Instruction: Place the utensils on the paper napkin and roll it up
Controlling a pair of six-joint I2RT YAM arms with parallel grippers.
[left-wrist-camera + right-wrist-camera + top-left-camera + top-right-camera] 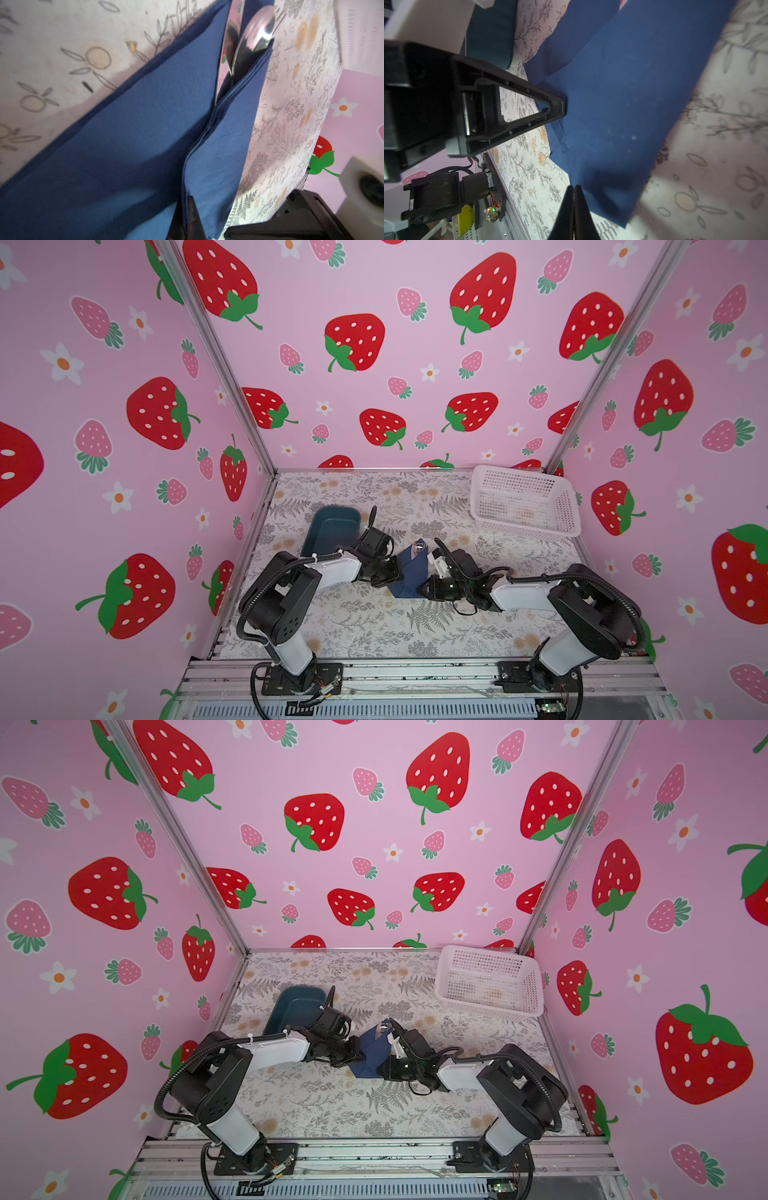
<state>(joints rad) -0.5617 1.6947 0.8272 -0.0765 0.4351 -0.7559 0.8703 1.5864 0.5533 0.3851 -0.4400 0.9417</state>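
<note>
The navy paper napkin lies mid-table, folded lengthwise over the utensils. Only their shiny heads poke out at its far end, and in the left wrist view they are a spoon bowl beside a flat blade. My left gripper is at the napkin's left side, shut on a raised fold of the paper. My right gripper is at the near right edge, shut, with its tips at the paper's border and no paper visible between them. The left fingers also show in the right wrist view.
A dark teal tub sits just behind my left arm. A white mesh basket stands in the back right corner. The floral tablecloth ends at a metal rail in front. Pink walls enclose three sides.
</note>
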